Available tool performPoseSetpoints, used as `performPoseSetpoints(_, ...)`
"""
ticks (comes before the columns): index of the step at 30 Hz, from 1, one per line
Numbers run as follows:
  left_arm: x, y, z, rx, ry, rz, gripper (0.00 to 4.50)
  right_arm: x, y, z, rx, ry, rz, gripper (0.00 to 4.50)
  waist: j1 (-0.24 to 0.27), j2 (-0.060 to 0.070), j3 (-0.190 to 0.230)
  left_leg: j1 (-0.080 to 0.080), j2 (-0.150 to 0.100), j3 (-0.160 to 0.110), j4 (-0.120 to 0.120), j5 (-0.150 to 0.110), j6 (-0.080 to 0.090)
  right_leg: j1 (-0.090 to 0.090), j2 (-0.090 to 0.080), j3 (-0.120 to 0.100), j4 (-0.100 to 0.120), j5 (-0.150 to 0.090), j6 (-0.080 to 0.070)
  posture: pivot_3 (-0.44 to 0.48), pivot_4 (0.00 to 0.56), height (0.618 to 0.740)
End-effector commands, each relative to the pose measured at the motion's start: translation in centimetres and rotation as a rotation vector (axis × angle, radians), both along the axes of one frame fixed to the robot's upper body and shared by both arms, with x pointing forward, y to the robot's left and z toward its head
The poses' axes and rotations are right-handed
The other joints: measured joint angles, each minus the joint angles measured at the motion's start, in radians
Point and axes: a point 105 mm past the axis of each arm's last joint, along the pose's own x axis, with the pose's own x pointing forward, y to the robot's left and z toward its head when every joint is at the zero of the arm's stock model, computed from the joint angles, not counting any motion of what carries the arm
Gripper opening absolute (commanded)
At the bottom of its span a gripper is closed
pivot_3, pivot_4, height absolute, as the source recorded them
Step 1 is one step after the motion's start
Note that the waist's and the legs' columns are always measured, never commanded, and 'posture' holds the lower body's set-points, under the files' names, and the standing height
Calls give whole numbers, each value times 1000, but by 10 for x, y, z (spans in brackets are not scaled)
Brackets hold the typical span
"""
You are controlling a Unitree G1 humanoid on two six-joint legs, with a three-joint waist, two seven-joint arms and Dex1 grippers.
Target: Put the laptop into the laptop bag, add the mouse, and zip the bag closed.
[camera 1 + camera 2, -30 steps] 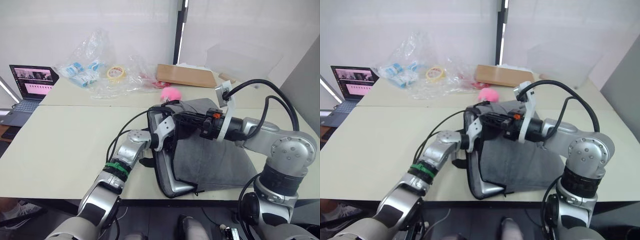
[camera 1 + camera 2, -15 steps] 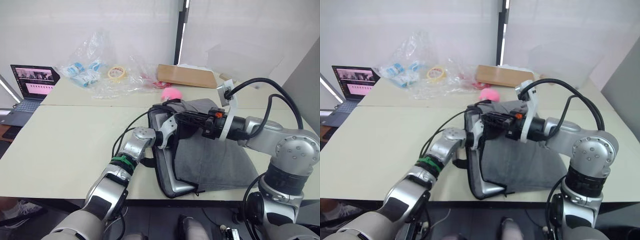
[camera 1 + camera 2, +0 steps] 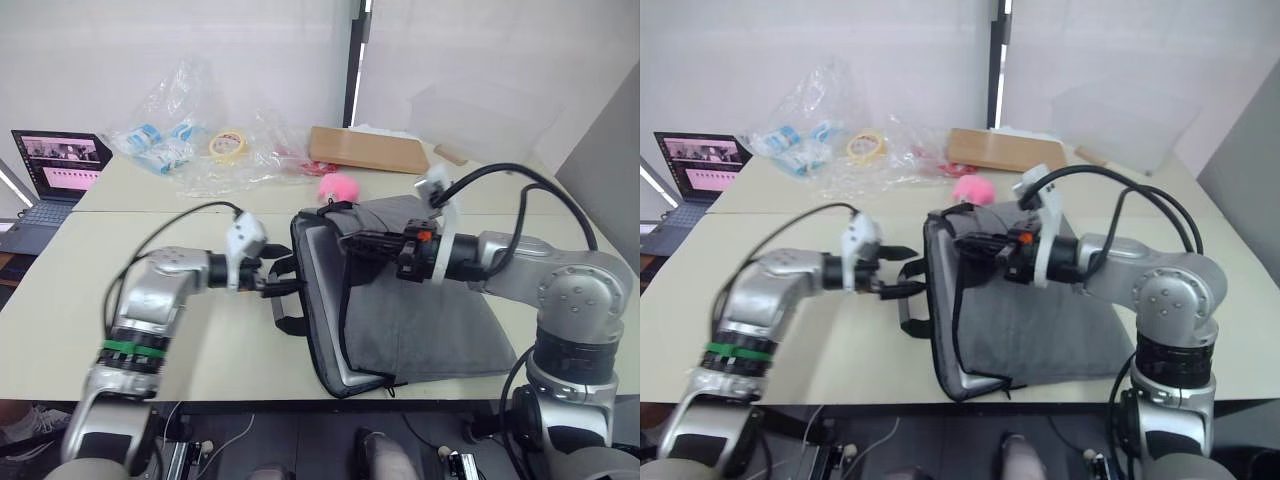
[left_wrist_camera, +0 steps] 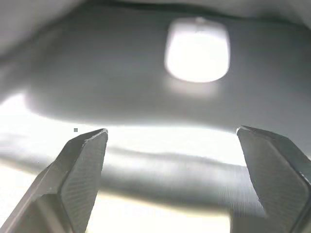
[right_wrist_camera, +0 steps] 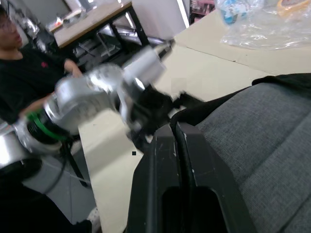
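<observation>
The left hand (image 3: 268,281) hangs just outside the open mouth of the laptop bag (image 3: 420,320), its fingers spread apart and empty; its wrist view looks into the bag at the mouse (image 4: 197,49) lying on the grey surface inside. The right hand (image 3: 348,243) is clamped together on the bag's upper flap, holding the mouth open. The laptop (image 3: 350,372) shows as a silver corner inside the bag's near end, so I judge that both things are packed and only the zipping is left. The bag lies on the tabletop (image 3: 120,300) with its strap handles (image 3: 290,322) spilling toward the left hand, where they could snag the zipper. A pink ball (image 3: 338,186), tape and plastic bags sit well behind; a small lit laptop (image 3: 55,172) is far left.
</observation>
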Motion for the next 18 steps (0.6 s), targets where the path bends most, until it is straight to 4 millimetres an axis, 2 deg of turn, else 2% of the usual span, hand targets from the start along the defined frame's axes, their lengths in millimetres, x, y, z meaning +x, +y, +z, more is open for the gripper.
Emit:
performPoseSetpoints(1,-6,29,5,-42,34,78,4446,-14,14,-2,-10,-55,135,0,-5,0,0,0,0,0,0,0,0,0,0,0,0,0,0,0,150,740)
performPoseSetpoints(4,-7,49,7,-63,48,152,4446,-20,15,-11,-50,-47,189,0,-8,0,0,1,-1,2,-2,0,-1,-1,0,-1,-1,0,0,0,150,740)
performPoseSetpoints(6,-7,54,9,-67,48,172,4446,-23,16,-15,-70,-38,223,0,-7,0,0,1,-1,5,-1,1,-2,-1,0,-5,-1,-1,-1,0,150,740)
performPoseSetpoints(9,1,66,12,-73,27,226,4446,-40,14,-27,-106,10,328,0,-8,0,0,2,-1,6,-2,1,-3,1,0,-6,-1,-1,-1,0,150,740)
performPoseSetpoints(12,14,59,14,-119,24,232,4446,-45,11,-30,-122,18,357,0,-7,0,0,3,-1,5,-2,1,-4,3,0,-7,-1,-1,-2,0,150,740)
performPoseSetpoints(17,30,48,15,-158,32,212,4446,-41,8,-29,-100,7,312,0,-5,0,0,5,-1,4,-1,1,-4,8,-2,-8,-2,-1,-2,0,150,740)
performPoseSetpoints(18,34,45,16,-162,30,207,4488,-39,7,-28,-86,4,282,291,-4,0,0,5,-1,4,-1,1,-4,8,-2,-8,-2,-1,-2,0,150,740)
